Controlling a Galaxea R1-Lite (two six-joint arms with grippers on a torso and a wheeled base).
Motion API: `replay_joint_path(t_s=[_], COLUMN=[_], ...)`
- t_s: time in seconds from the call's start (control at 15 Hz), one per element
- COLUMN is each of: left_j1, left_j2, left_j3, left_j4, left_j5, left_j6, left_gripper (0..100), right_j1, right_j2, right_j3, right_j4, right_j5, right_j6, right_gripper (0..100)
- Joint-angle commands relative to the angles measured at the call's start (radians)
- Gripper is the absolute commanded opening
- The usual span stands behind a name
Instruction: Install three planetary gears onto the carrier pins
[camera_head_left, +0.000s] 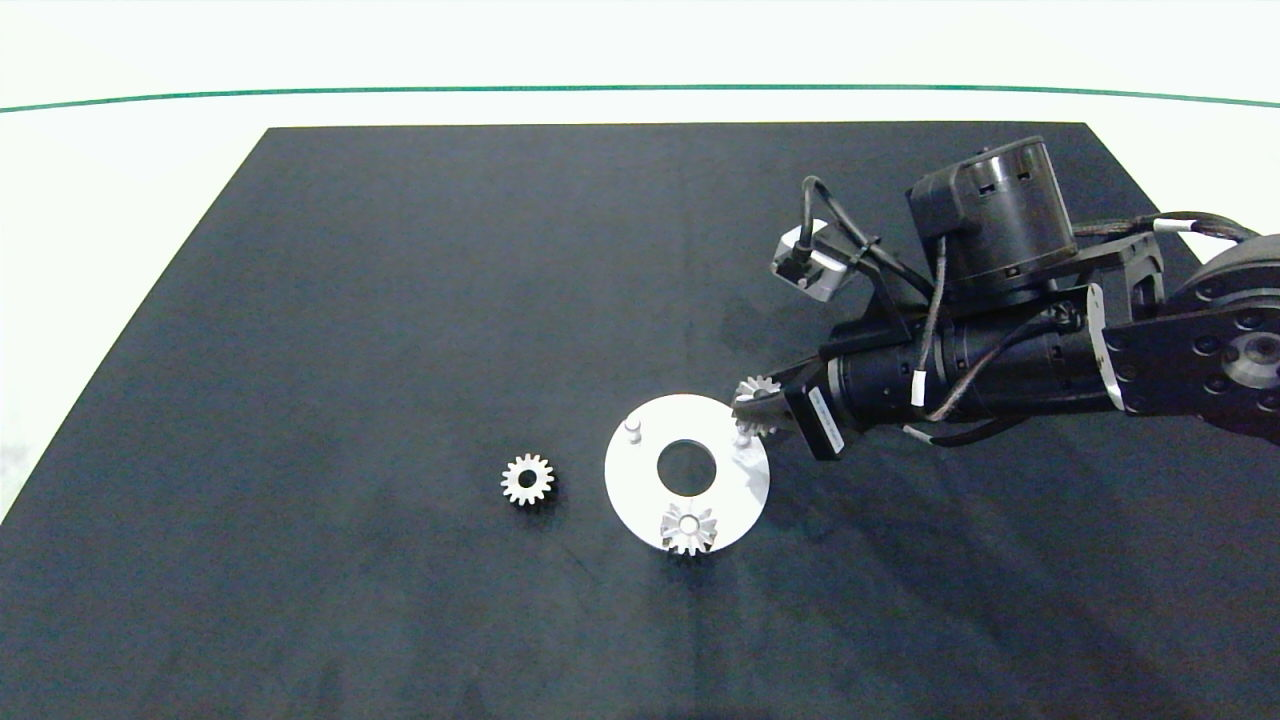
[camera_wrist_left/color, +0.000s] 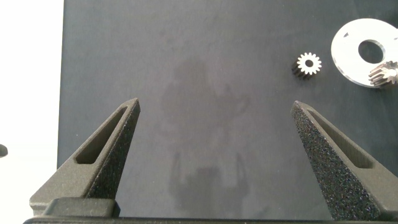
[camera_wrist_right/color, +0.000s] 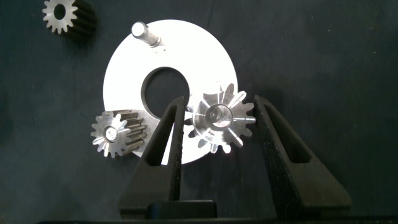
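Dark mat (camera_head_left: 400, 300) on white table (camera_head_left: 120, 180); thin green line (camera_head_left: 640, 88) along far edge.

The dark mat (camera_head_left: 400, 300) lies open left of the loose gear (camera_head_left: 527, 479); the right tool (camera_head_left: 762, 408) crowds the disc (camera_head_left: 640, 500).

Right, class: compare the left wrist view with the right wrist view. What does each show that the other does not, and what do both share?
Only the left wrist view shows the left gripper, open over bare black mat, with the white table at the mat's edge.

Only the right wrist view shows the right gripper, its fingers either side of a gear at one carrier pin, and the one bare pin.

Both show the white carrier disc, the gear already seated on a pin, and the loose gear on the mat.
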Motion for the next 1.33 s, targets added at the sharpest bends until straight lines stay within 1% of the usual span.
replay_joint_path(t_s=[0.07,0.27,0.47,1.33], left_j1=[-0.001,-0.002,-0.002,-0.001], left_j2=[0.003,0.003,0.002,0.0], left_j3=[0.0,0.0,0.0,-0.012], left_j4=[0.001,0.003,0.001,0.001], left_j5=[-0.002,0.0,-0.002,0.0], left_j6=[0.001,-0.001,-0.001,-0.001], left_gripper=[100,100,100,100], right_j1=[0.002,0.002,0.004,0.021], right_j2=[0.012,0.027,0.041,0.027], right_j3=[0.003,0.003,0.009,0.023], right_j4=[0.001,-0.001,-0.035,-0.032], right_j5=[0.001,0.001,0.001,0.003], right_j6=[-0.002,-0.002,-0.002,-0.005], right_gripper=[0,0,0,0])
